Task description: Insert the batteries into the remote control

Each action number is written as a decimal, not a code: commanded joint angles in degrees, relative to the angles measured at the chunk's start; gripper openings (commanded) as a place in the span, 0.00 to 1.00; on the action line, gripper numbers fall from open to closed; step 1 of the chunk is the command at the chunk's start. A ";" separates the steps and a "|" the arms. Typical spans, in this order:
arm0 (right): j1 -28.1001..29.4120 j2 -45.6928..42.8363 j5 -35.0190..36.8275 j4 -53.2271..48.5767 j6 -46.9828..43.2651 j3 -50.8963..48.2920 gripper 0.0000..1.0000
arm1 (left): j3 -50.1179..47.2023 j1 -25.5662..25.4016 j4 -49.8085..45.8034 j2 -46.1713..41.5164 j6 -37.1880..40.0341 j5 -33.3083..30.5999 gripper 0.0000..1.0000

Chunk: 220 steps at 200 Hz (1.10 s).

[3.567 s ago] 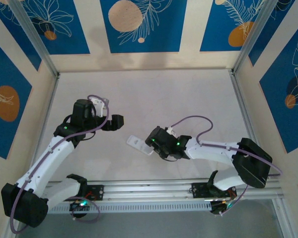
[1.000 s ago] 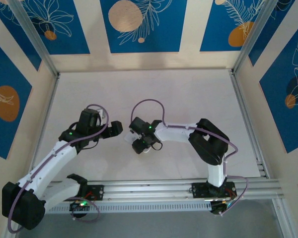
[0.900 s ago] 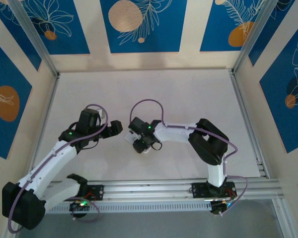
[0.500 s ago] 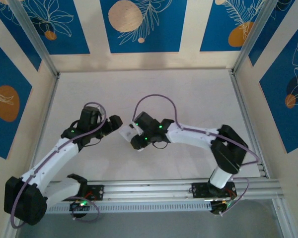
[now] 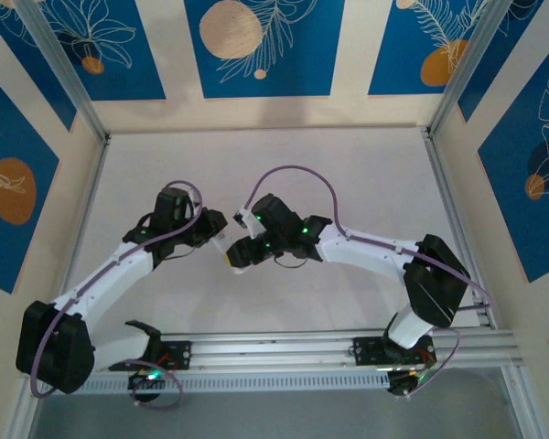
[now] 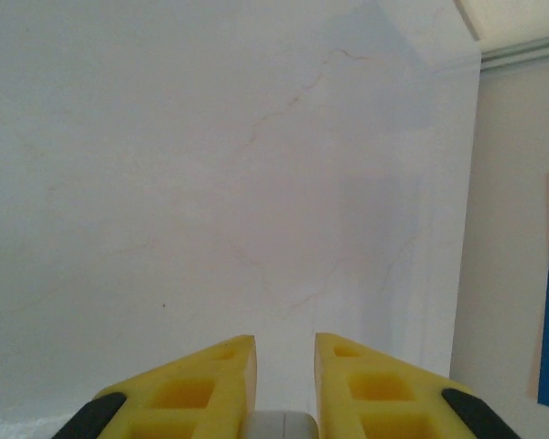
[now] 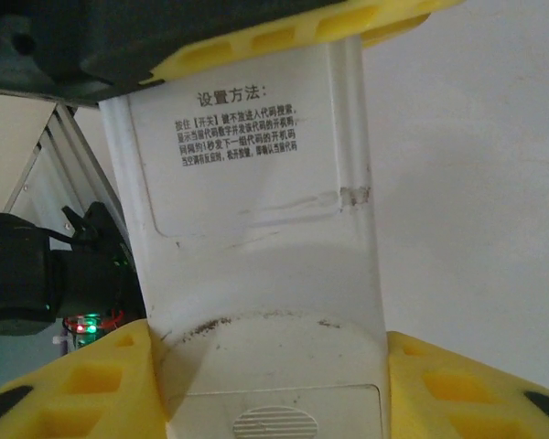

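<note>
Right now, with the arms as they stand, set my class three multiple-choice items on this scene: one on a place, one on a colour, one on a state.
1. Where is the remote control?
A. By the back wall
B. Between the two end effectors
C. On the front rail

2. What colour are the fingers of the right end effector?
A. Yellow
B. Red
C. Green

3. How does the right end effector stand?
A. Wide open, nothing in it
B. Shut on the remote control
C. Folded back at its base

Answers:
1. B, the left end effector grips the far end and the right one the near end.
2. A, yellow blocks flank the remote control.
3. B, its fingers press both long sides.
</note>
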 commanded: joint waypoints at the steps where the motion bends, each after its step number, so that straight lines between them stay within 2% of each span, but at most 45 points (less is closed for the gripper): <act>1: 1.46 -1.72 10.50 -3.02 -0.43 1.93 0.65 | 1.22 0.23 -4.73 -0.54 -5.57 -4.66 0.06; 29: 5.64 -7.13 21.82 -5.43 -7.11 0.75 0.81 | 2.53 0.40 -9.23 -0.47 -7.56 -9.54 0.00; 55: 10.46 -7.23 30.85 -7.71 -11.89 2.59 0.83 | 3.63 0.52 -10.70 0.42 -8.71 -10.88 0.00; 96: 13.83 -0.78 34.66 -8.17 -13.96 6.12 0.67 | 4.29 0.58 -11.16 0.60 -10.67 -11.78 0.01; 118: 15.59 3.42 39.28 -9.82 -15.14 9.30 0.61 | 5.14 0.58 -12.51 0.95 -10.76 -12.23 0.02; 128: 16.02 4.90 40.64 -10.40 -15.61 10.57 0.52 | 5.31 0.58 -12.97 0.96 -11.06 -12.37 0.02; 137: 16.38 6.07 42.06 -10.94 -15.75 11.53 0.38 | 5.32 0.58 -13.24 0.94 -11.30 -12.54 0.03; 144: 16.60 6.93 43.28 -11.73 -15.76 12.35 0.31 | 5.40 0.59 -13.50 0.94 -11.44 -12.59 0.03; 168: 17.47 7.76 45.91 -11.87 -16.85 12.86 0.27 | 6.01 0.74 -15.53 0.94 -11.54 -13.53 0.04; 189: 17.67 6.59 45.43 -10.07 -17.06 11.52 0.22 | 6.28 0.93 -15.67 0.79 -12.09 -13.73 0.06; 205: 17.27 5.19 43.32 -8.53 -16.88 10.12 0.18 | 6.49 1.18 -15.22 0.53 -12.11 -13.40 0.14; 208: 17.20 4.75 42.78 -8.32 -16.67 9.85 0.18 | 6.57 1.27 -15.01 0.45 -12.07 -13.37 0.18; 220: 16.26 3.02 39.65 -6.82 -15.42 8.38 0.15 | 6.79 1.59 -14.01 -0.43 -11.37 -13.55 0.44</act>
